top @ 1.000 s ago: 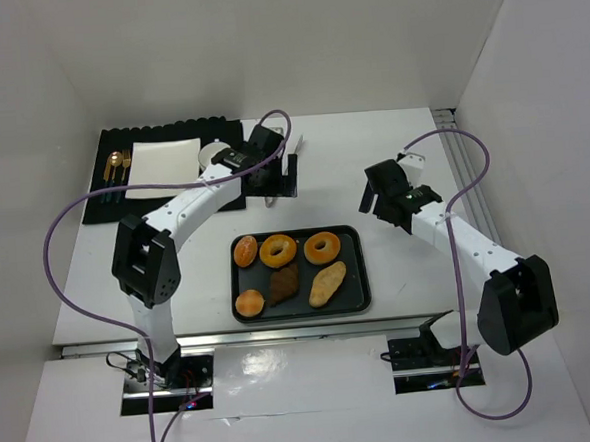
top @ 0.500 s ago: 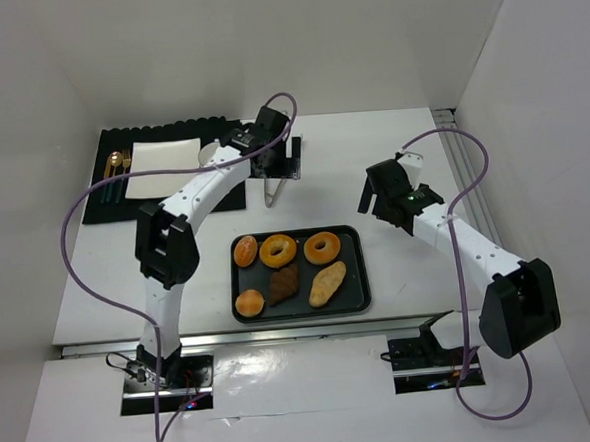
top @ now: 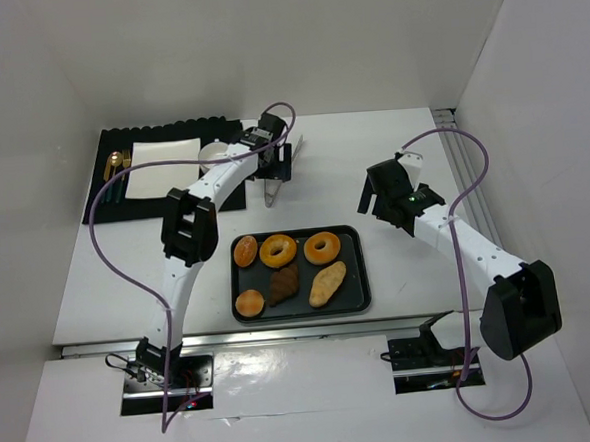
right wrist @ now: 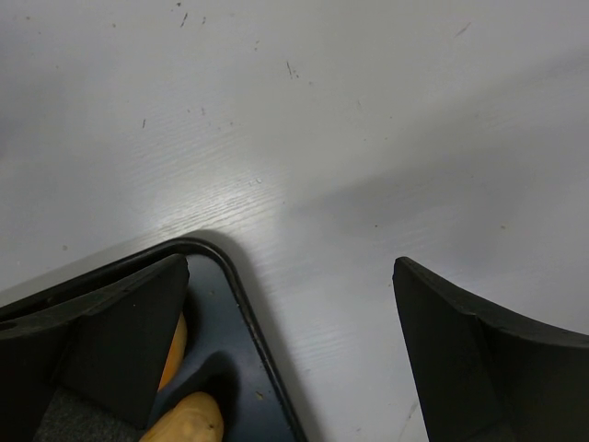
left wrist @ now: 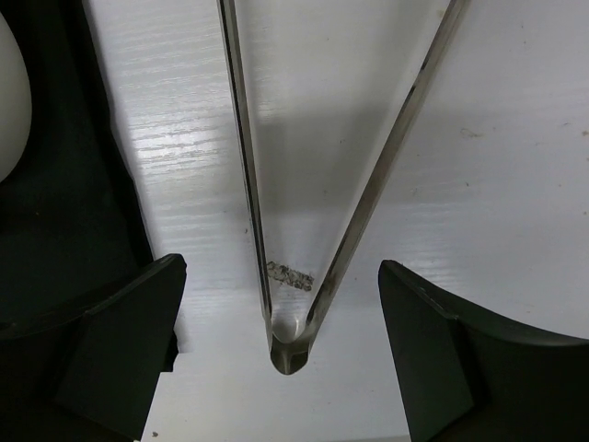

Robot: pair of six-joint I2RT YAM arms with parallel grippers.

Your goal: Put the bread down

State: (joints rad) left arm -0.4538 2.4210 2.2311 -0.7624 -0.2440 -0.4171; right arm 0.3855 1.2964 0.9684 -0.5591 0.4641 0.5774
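Observation:
A dark tray (top: 364, 277) at the table's front holds several breads: two ring doughnuts (top: 278, 250), two round buns (top: 246, 250), a brown pastry (top: 284, 282) and a long roll (top: 327, 284). Metal tongs (top: 271, 190) lie on the table behind the tray. My left gripper (top: 275, 172) is open just above them. In the left wrist view the tongs (left wrist: 290, 354) lie between the fingers (left wrist: 120, 359), hinge end nearest, untouched. My right gripper (top: 379, 201) is open and empty, hovering by the tray's far right corner (right wrist: 230, 295); the long roll (right wrist: 184, 419) shows there.
A black mat (top: 99, 208) at the back left carries a white square plate (top: 161, 167), cutlery (top: 116, 167) and a white bowl (top: 214, 153). White walls close in the back and both sides. A metal rail (top: 467, 160) runs along the right edge.
The left arm's elbow has swung right and toward the back, and its gripper has turned and settled over the tongs. The right arm has barely moved. The breads have not moved.

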